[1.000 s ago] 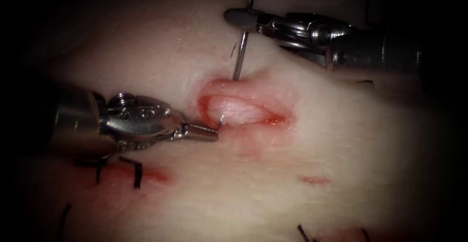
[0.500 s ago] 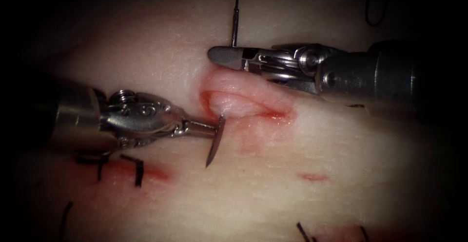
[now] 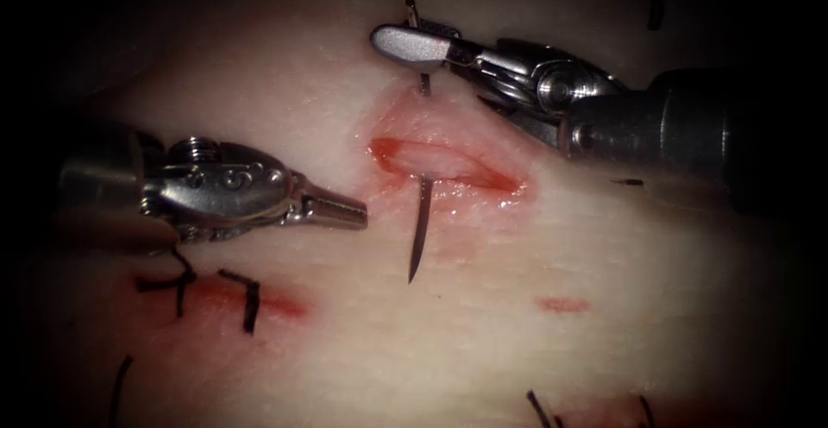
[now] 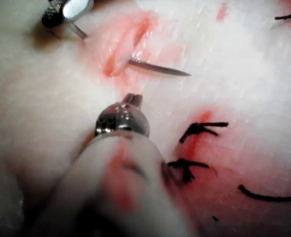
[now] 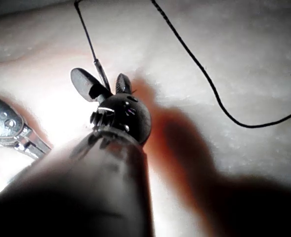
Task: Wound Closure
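Right tool [image 3: 405,47]: jaws parted around needle's tail end.
Left tool [image 3: 345,212]: jaws closed, empty.
Needle [image 3: 419,238]: through cut [image 3: 448,165], tip at 6 o'clock.

The left tool [image 3: 345,213] is of bright silver metal; its jaws are short and narrow, with fine ridges across them; behind them sits a rounded wrist block with small round pins and curled engraved marks, and a screw head on top; the shaft behind is a wide grey tube. The right tool [image 3: 414,48] has a smooth, rounded, paddle-like jaw of pale grey metal; its wrist shows polished links and a round pivot pin; its shaft is dark grey and thick.
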Available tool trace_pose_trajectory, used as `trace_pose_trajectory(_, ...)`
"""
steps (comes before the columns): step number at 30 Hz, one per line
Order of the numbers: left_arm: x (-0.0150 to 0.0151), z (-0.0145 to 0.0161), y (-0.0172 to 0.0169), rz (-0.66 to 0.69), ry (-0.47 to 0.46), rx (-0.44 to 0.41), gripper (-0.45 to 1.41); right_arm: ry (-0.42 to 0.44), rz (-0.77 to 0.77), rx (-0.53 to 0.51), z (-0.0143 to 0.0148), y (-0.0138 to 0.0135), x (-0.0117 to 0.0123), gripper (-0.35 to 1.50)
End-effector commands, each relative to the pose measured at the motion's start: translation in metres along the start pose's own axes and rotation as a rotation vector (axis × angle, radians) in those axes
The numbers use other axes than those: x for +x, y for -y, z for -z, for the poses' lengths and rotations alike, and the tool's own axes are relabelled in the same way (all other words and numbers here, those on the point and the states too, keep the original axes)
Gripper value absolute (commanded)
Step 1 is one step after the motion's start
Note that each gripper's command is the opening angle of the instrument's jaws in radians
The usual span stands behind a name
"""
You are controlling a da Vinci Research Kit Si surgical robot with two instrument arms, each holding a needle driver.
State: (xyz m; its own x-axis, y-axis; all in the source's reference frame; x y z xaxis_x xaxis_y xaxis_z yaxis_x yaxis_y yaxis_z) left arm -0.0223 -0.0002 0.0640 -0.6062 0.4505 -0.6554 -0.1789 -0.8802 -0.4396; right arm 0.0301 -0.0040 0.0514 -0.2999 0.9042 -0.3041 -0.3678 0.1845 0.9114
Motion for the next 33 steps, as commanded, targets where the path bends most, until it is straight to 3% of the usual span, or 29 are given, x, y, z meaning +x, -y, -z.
trace_pose_trajectory(1,0.0002,-0.0008,0.0002,-0.036,-0.020,0.001,0.09,-0.015,0.009,0.003,-0.0001,-0.0007,0.0012,1.40)
trace_pose_trajectory(7,0.0012,-0.0023,0.0003,-0.284,-0.028,0.029,0.16,-0.059,0.003,0.013,0.0035,-0.0026,0.0041,1.28)
trace_pose_trajectory(11,0.0017,-0.0041,-0.0001,-0.461,-0.134,0.036,0.17,-0.082,0.010,-0.018,0.0056,-0.0033,0.0049,1.15)
trace_pose_trajectory(23,-0.0002,-0.0055,-0.0009,-0.666,-0.133,0.085,0.22,-0.092,0.018,-0.032,0.0064,-0.0034,0.0043,0.81)
trace_pose_trajectory(33,-0.0002,-0.0047,-0.0008,-0.703,-0.142,0.198,0.96,-0.072,0.031,-0.033,0.0062,-0.0038,0.0033,0.38)
